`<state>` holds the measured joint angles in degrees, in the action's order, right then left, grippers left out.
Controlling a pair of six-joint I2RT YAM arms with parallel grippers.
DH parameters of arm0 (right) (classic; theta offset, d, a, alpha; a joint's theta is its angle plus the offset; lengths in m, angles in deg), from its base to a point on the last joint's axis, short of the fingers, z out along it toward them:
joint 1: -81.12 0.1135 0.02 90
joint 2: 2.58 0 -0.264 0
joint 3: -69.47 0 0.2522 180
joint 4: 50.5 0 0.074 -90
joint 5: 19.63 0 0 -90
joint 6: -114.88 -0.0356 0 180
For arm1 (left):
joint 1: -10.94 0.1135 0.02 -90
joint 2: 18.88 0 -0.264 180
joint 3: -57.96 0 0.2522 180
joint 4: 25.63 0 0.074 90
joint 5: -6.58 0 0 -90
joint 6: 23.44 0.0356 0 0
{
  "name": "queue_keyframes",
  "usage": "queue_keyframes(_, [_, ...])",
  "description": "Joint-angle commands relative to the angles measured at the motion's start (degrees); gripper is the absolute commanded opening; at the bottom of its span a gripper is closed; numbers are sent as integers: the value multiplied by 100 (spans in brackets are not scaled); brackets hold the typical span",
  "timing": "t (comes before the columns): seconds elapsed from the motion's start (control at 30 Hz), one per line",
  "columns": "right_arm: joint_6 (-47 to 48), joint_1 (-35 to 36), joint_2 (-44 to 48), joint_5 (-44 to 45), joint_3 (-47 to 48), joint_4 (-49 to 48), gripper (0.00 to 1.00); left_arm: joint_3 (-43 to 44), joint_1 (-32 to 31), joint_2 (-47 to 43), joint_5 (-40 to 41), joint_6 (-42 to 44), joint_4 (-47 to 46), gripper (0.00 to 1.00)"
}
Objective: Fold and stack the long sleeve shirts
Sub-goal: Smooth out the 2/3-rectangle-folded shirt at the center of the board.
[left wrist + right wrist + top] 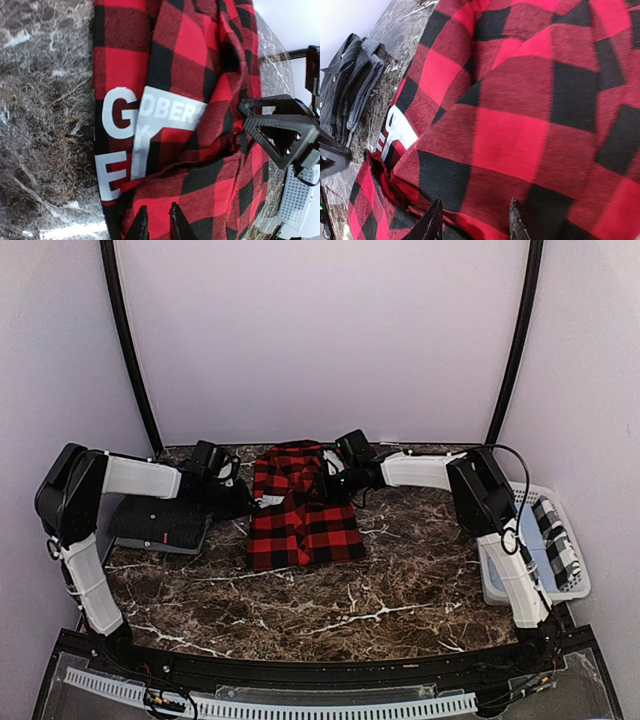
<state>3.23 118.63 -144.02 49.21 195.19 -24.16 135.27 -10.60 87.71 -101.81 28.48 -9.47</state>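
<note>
Flannel (300, 508) lies part-folded, apparently between folds. Right gripper (475, 217) jaws stand apart over it; left gripper (156, 222) jaws are narrow, hold unclear. Next probably needs a fresh edge grasp.

White block letters (120, 112) "G", "E" and partial "OBER" on the red-and-black flannel shirt (190, 50).
</note>
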Motion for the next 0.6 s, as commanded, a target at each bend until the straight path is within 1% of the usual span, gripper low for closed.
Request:
queue_keyframes(0.0, [115, -269, 662, -261, -15, 63, 43, -165, 29, -771, 61, 98, 180, 17])
queue_keyframes(0.17, [12, -276, 1230, -593, -880, -331, 43, -399, -55, -1068, -193, 5, 103, 18])
queue_keyframes(0.27, [-111, -272, 1465, -741, -1461, -678, 41, -580, -177, -1140, -347, -120, 64, 18])
queue_keyframes(0.37, [-201, -284, 1500, -814, -1836, -955, 38, -812, -343, -1238, -490, -275, -138, 18])
queue_keyframes(0.47, [-269, -320, 1388, -908, -1969, -951, 34, -1179, -440, -1314, -654, -483, -369, 18])
queue_keyframes(0.57, [-381, -350, 1474, -891, -2289, -1066, 34, -1538, -466, -1339, -886, -713, -855, 17])
